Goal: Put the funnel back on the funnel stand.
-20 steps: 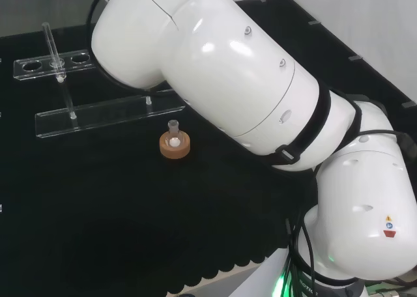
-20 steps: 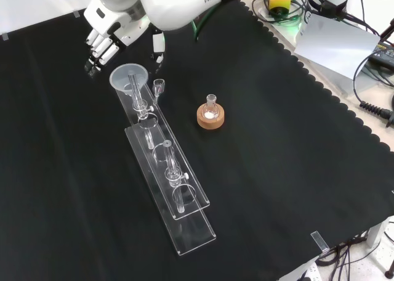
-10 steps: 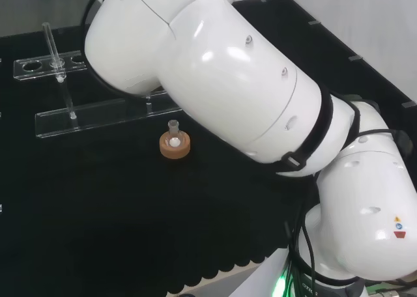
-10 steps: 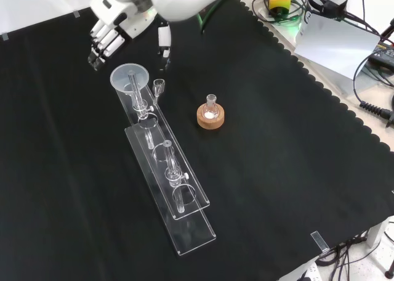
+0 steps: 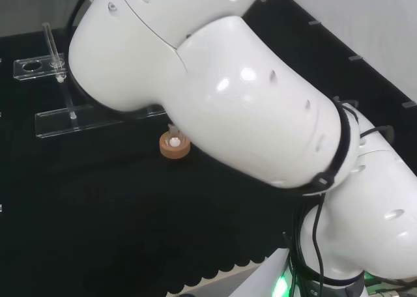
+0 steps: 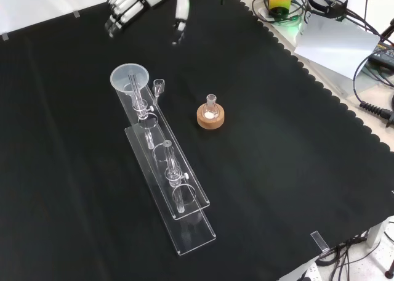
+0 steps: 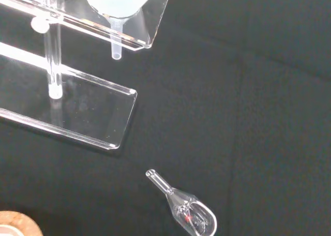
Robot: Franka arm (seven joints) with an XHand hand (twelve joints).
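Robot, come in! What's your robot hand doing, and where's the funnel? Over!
Robot hand open, holding nothing, above the cloth's far end. Clear plastic funnel seated in the clear acrylic funnel stand. Small clear glass piece lies beside the stand, not blocking.

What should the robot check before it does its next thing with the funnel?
1. Funnel seated in the funnel stand, spout through the hole: ok.
2. Hand holding nothing, fingers straight: ok.
3. Hand apart from the funnel, up at the front view's top: ok.
4. Small flask upright on its cork ring: ok.
5. Small glass bulb lying loose on the cloth beside the stand: ok.
6. Funnel sitting level: cannot tell.
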